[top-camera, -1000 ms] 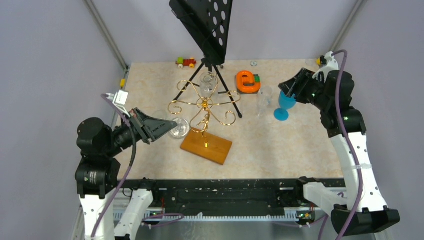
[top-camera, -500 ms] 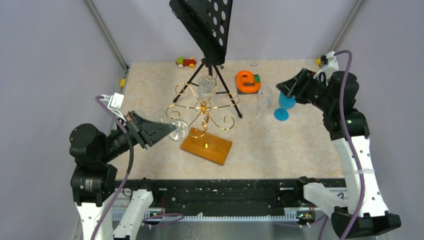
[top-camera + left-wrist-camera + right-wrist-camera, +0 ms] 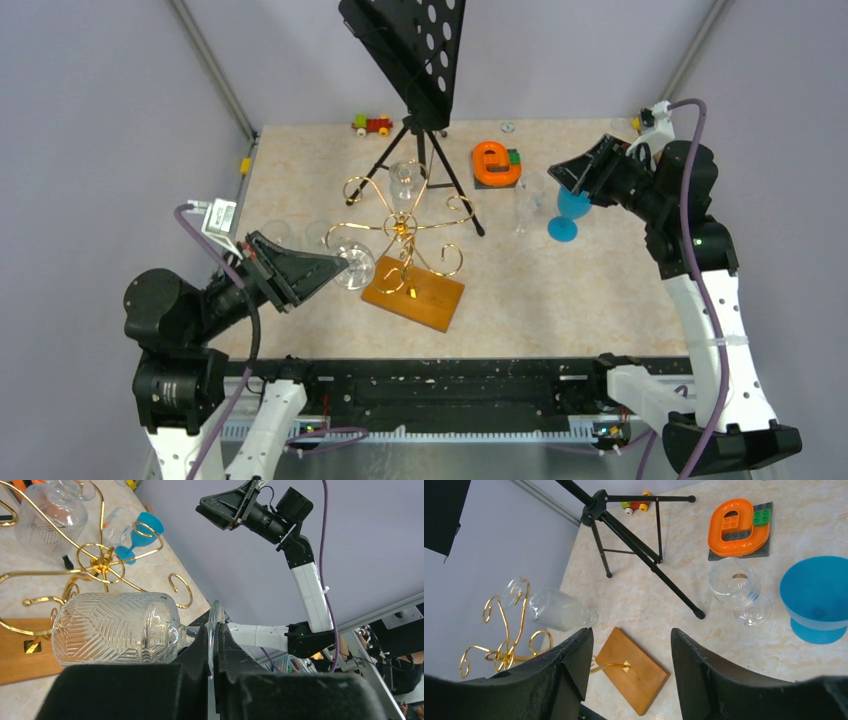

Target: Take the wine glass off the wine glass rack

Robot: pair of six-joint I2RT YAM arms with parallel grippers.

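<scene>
Clear wine glass [image 3: 115, 627], foot half-hidden

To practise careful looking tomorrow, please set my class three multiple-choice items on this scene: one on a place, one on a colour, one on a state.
1. Where on the table is the goblet?
A. near left corner
B. right side, by the right gripper
C. front middle

2. What colour is the rack's wire?
A. silver
B. black
C. gold

3. How is the left gripper?
A. open, empty
B. shut on the wine glass
C. open around the post

Key: 1 B, it stands right of centre, close to that open gripper. 2 C, the scroll arms are gold. 3 B, it clamps the glass's foot.
</scene>
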